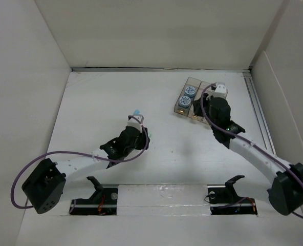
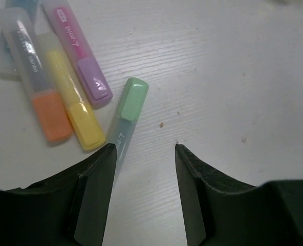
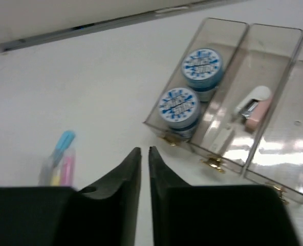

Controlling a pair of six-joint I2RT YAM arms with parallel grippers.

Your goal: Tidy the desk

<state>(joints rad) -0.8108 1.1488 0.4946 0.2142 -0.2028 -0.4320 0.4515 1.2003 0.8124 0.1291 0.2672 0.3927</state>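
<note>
The white desk [image 1: 105, 102] holds several highlighters. In the left wrist view they lie side by side: orange [image 2: 44, 107], yellow [image 2: 74, 107], purple [image 2: 82, 56] and green [image 2: 126, 115]. My left gripper [image 2: 144, 148] is open and empty, low over the desk [image 2: 233, 61], and its left finger [image 2: 98, 189] covers the green one's lower end. In the top view it [image 1: 136, 124] hides all but a blue tip [image 1: 137, 111] and a bit of the green one. My right gripper [image 3: 145, 149] is shut and empty, raised near the translucent bin [image 3: 228, 31]; the top view shows it [image 1: 214, 100] over the bin [image 1: 192, 82].
The bin's left compartment holds two blue-lidded tubs [image 3: 202, 65] [image 3: 178, 106]. Its middle compartment holds a pink and white stapler [image 3: 254, 105]. White upright panels [image 1: 34, 77] border the desk, and a metal rail [image 1: 259, 113] runs along the right edge.
</note>
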